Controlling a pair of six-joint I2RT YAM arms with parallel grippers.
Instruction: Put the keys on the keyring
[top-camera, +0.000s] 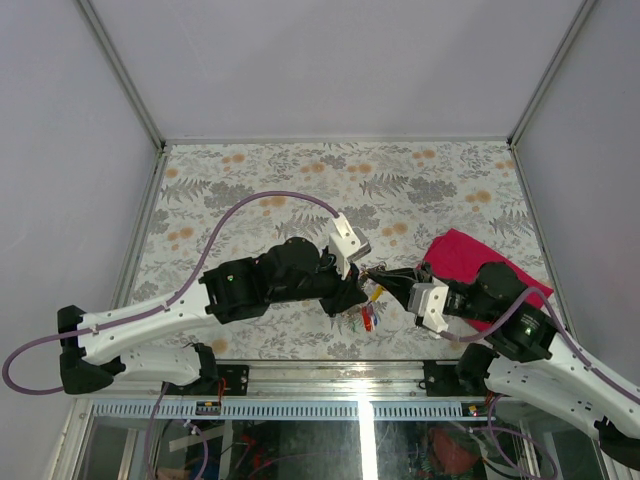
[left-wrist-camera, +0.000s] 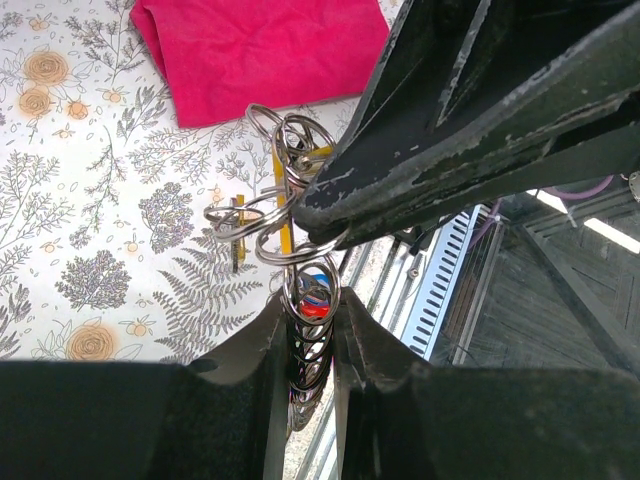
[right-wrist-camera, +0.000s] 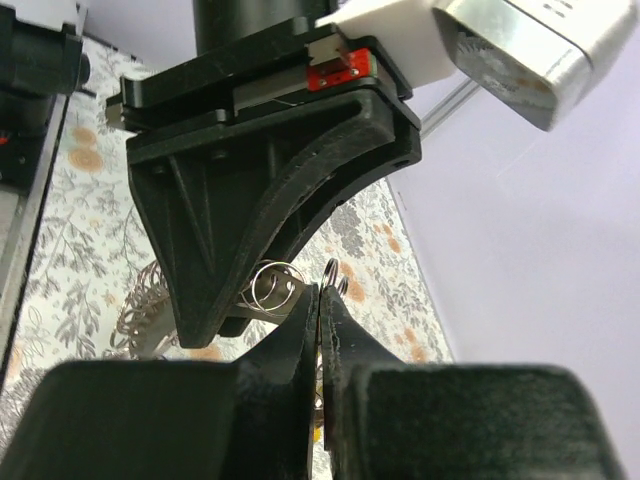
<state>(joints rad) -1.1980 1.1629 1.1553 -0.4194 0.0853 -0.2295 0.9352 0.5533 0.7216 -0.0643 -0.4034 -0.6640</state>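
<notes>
The left claw (left-wrist-camera: 312, 308) is closed on the keyring (left-wrist-camera: 300, 150), a bunch of linked rings that is gripped between its fingers and stands out just past the tips. The right claw (right-wrist-camera: 320, 300) is pressed together on a loop of the same bunch, tip to tip with the left claw. The keys (left-wrist-camera: 278, 195) are hung from the rings just beyond the left claw. A pink cloth (left-wrist-camera: 260, 50) is seen farther beyond.

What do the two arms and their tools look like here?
The left arm and right arm share white shells near the base and black segments toward the wrist, each trailed by a purple cable. The left tool and right tool are black, with tapered, scuffed fingers. A green light shows on the right arm.
</notes>
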